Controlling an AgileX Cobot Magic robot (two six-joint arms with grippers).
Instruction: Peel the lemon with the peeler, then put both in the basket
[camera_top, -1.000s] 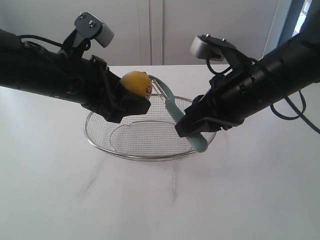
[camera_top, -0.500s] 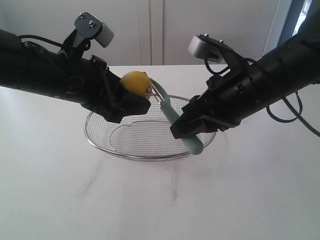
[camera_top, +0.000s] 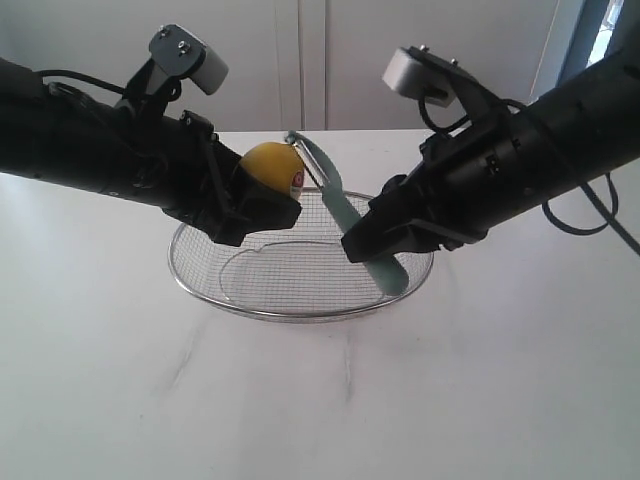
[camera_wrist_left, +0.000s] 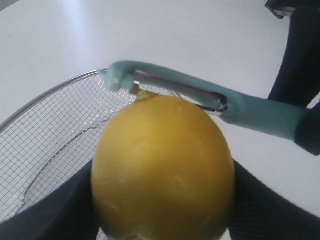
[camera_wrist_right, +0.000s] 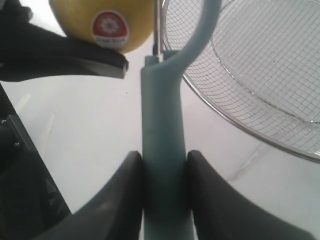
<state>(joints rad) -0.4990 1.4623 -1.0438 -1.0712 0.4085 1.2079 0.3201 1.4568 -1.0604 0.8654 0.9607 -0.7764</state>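
The left end effector (camera_top: 262, 198) was clamped around the lemon (camera_top: 272, 165), holding it in the air near the rim of the basket (camera_top: 300, 312), though whether it hung over the mesh or just outside could not be told. The right end effector (camera_top: 370, 245) gripped the peeler (camera_top: 338, 200) low on its handle, which was pinched between two dark fingers (camera_wrist_right: 117, 200). The blade (camera_wrist_left: 175, 87) lay across the lemon's far tip, touching or nearly touching the skin. All the skin in view looked whole, and the sticker (camera_wrist_right: 110, 27) faced the peeler side, so the peeling seemed barely begun. The main risk was probably the blade's place at the very tip: on that curve a stroke could skate off without biting. A harder push might twist the lemon in its grip or squeeze it out, since a smooth round fruit is easily pushed out of a grip. The slim handle, held far from the blade, might also pivot between the fingers under load. A lemon dropped outside the rim could roll away across the white surface (camera_top: 300, 410).
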